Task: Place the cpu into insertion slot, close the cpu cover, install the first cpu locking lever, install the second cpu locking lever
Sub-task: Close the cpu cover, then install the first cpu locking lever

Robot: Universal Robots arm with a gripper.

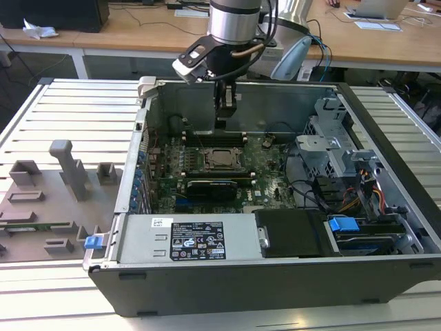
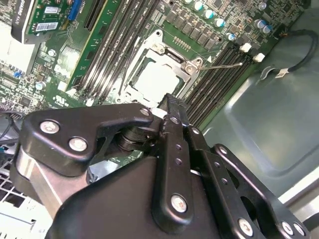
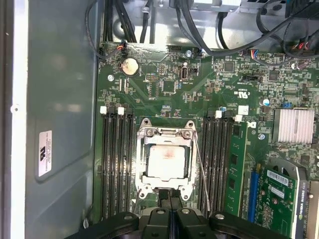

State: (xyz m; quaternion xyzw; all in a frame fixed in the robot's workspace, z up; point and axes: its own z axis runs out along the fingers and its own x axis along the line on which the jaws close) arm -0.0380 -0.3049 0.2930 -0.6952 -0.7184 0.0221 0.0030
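Claw [image 3: 169, 193] seemingly narrow, black tips together; dull square cpu [image 3: 167, 162] within thin silvery cpu cover [image 3: 164, 134]

This is looking like a robotics lab: an opened computer case [image 1: 275, 283] is sitting on a slatted metal tabletop [image 1: 62, 114], with wooden desks [image 1: 138, 31] standing behind the case.

Top of cpu [image 3: 167, 162] was dull grey metal; cover [image 3: 166, 133] was shinier bare metal. Green board [image 3: 149, 99] looked slightly glossy. The gripper [image 3: 169, 195] was matt black, the case [image 3: 60, 74] wall matt grey sheet metal.
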